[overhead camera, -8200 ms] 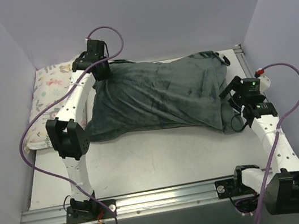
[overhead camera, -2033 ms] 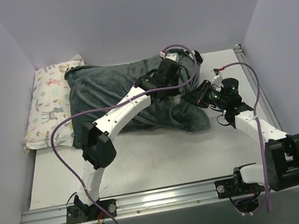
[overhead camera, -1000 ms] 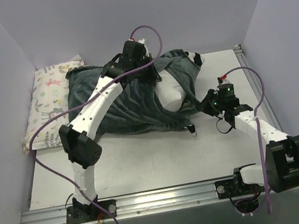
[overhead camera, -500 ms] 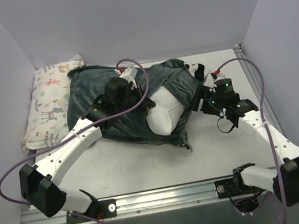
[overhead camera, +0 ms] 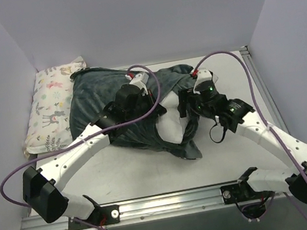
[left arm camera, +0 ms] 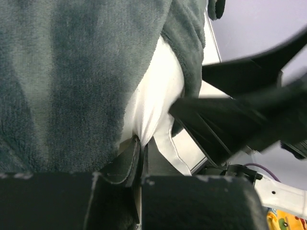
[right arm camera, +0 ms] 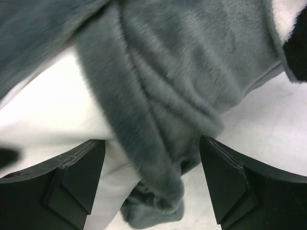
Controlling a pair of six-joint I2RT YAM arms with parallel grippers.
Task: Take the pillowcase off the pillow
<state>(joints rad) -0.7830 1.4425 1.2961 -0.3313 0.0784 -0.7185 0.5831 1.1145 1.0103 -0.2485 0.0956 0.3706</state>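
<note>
pillowcase [overhead camera: 95, 101]: dark slate-grey plush, with a black-and-white scrap at one edge
pillow [overhead camera: 170, 118]: plain white
small pillow [overhead camera: 52, 105]: pastel animal print on cream
arms [overhead camera: 72, 158]: white, black joints
bench [overhead camera: 139, 170]: off-white

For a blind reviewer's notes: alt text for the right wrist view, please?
The open right gripper straddles a fold of the grey pillowcase without clamping it. The bare white pillow shows to the left, the table to the right.

Two pillows: white pillow [overhead camera: 170, 121], pastel animal-print pillow [overhead camera: 52, 105]. One pillowcase [overhead camera: 95, 98], grey. Two arms: left arm [overhead camera: 75, 155], right arm [overhead camera: 271, 133].
</note>
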